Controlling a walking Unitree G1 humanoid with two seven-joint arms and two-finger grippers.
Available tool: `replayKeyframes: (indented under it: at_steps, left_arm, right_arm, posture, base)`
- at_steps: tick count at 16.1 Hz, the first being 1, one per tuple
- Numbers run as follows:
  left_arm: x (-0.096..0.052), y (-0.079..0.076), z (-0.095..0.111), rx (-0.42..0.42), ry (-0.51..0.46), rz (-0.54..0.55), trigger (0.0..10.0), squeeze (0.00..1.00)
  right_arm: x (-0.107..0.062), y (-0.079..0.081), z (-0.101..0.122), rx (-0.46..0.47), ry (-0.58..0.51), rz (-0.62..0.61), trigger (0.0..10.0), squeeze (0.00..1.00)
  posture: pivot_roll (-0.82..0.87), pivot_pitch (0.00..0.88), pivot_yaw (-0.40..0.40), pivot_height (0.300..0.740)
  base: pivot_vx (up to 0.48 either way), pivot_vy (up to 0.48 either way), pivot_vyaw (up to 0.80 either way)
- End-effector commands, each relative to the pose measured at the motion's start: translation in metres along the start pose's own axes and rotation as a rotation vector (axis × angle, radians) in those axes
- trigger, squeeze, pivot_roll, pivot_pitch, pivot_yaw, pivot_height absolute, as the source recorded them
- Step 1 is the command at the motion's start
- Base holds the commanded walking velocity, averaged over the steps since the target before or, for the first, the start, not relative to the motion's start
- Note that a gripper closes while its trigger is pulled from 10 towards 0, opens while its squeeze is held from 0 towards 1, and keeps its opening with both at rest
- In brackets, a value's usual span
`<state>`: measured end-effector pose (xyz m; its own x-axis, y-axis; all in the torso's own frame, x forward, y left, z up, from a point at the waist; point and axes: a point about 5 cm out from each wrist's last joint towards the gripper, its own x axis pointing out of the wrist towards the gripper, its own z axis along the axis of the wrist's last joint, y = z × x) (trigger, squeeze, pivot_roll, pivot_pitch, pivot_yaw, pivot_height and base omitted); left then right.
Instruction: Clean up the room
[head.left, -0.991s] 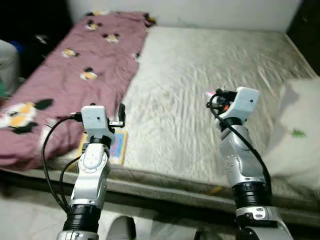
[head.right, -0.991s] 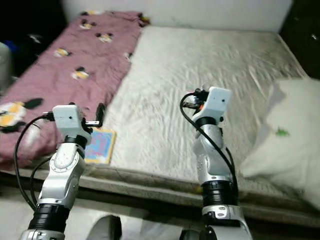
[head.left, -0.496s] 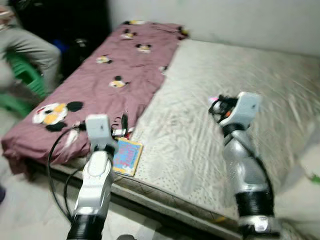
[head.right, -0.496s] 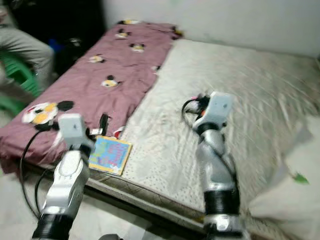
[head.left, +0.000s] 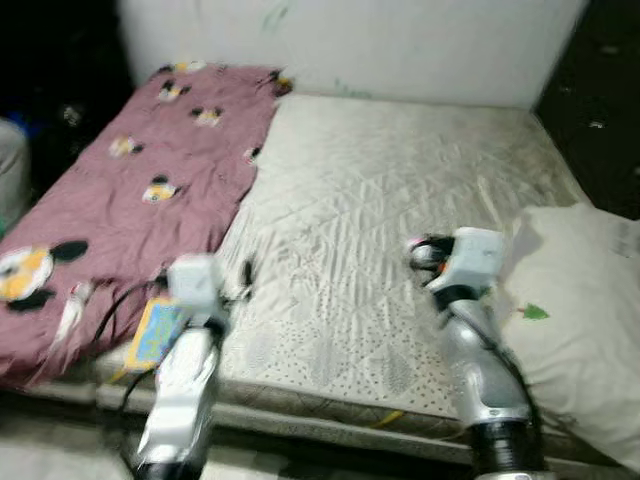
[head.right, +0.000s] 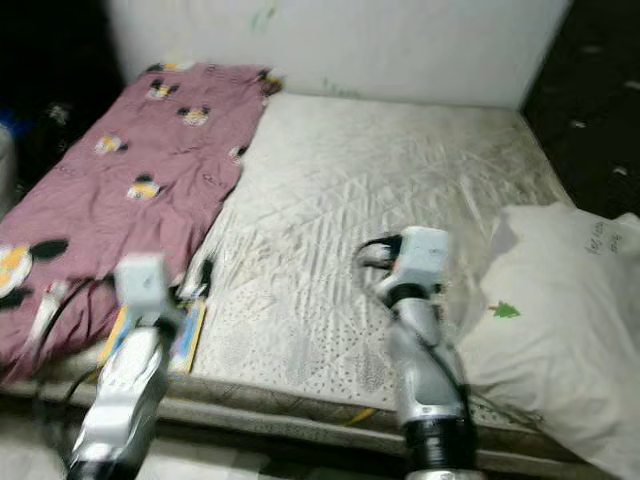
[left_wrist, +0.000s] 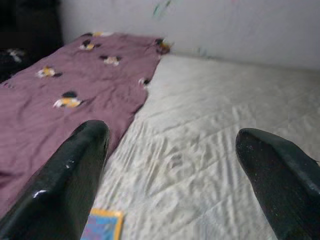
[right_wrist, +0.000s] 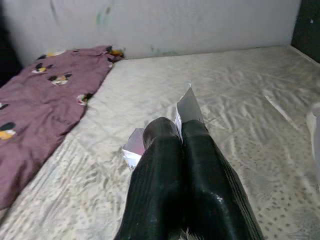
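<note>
One mattress fills the middle of the frame, with one purple blanket along its left side, one pillow at the lower right and one book at the lower left edge, its long axis running towards the wall. The left gripper hangs above the book with fingers spread wide. The right gripper, at centre, pinches one crumpled silvery wrapper whose tip points up past the fingers in the wrist view.
</note>
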<state>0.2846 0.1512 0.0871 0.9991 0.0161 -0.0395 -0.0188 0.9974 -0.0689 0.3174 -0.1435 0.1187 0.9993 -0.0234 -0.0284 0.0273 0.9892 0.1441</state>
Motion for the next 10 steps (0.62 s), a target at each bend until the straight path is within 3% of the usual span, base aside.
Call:
replayKeyframes:
  at_steps: [1,3,6,10]
  left_arm:
    - [-0.002,-0.005,0.004,0.001,-0.011,-0.021,10.0,0.00]
    - [-0.005,-0.008,0.001,0.004,0.000,-0.036,10.0,0.00]
    - [-0.002,-0.011,0.003,0.003,-0.002,-0.047,10.0,0.00]
    - [0.000,-0.014,0.008,0.008,-0.016,-0.061,10.0,0.00]
  right_arm:
    - [-0.003,-0.006,0.000,-0.002,0.001,-0.015,10.0,0.00]
    - [-0.005,-0.004,-0.003,-0.001,0.013,-0.015,10.0,0.00]
    - [-0.005,0.008,-0.004,-0.005,0.015,0.027,10.0,0.00]
    - [-0.005,0.012,-0.007,-0.015,0.033,0.045,10.0,0.00]
  posture:
    - [-0.07,0.000,0.020,0.740]
    - [-0.07,0.000,0.025,0.740]
    - [-0.08,0.000,0.032,0.740]
    - [-0.08,0.000,0.028,0.740]
  base:
    - [0.000,0.000,-0.80]
    - [0.000,0.139,-0.80]
    - [0.000,0.427,-0.74]
    - [0.000,0.480,0.00]
